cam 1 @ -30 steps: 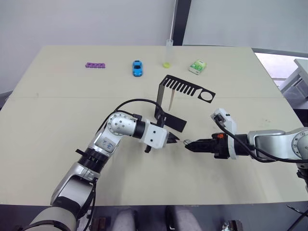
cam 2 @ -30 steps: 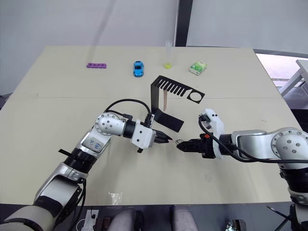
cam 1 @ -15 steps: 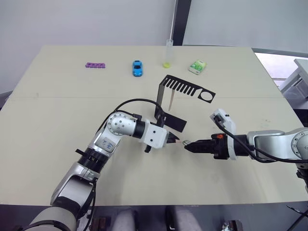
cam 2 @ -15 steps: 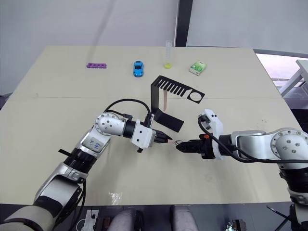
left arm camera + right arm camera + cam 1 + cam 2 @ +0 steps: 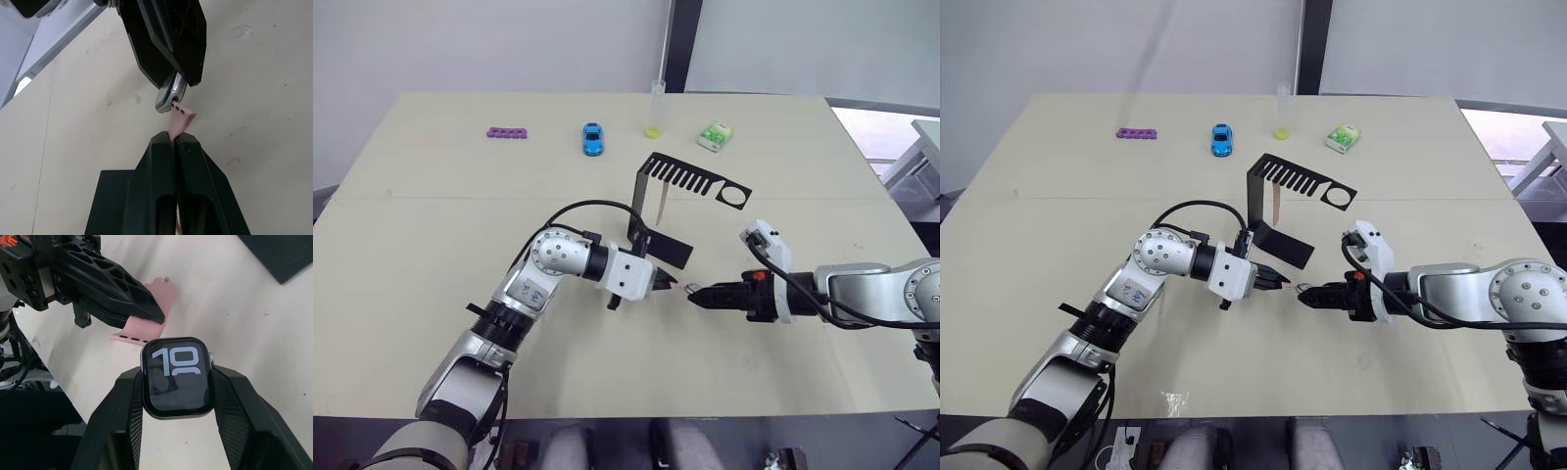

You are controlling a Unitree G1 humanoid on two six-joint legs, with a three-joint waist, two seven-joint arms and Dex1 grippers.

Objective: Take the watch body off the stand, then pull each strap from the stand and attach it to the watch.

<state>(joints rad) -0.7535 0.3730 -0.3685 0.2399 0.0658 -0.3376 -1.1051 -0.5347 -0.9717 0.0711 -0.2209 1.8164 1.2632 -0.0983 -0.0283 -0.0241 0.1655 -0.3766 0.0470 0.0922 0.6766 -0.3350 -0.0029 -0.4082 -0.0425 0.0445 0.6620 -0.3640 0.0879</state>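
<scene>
We are gripping the watch body (image 5: 177, 377) between the two fingers of our right gripper (image 5: 177, 396), one finger on each side rim, its screen facing the wrist camera. Just beyond its far edge, almost touching, we are pinching a pink strap (image 5: 146, 318) in the clenched left gripper (image 5: 175, 139), the strap's end sticking out past the fingertips toward the watch. The two grippers are meeting tip to tip over the table (image 5: 431, 245), just in front of the stand (image 5: 690, 181), where a second strap (image 5: 661, 207) is hanging from the slotted arm.
</scene>
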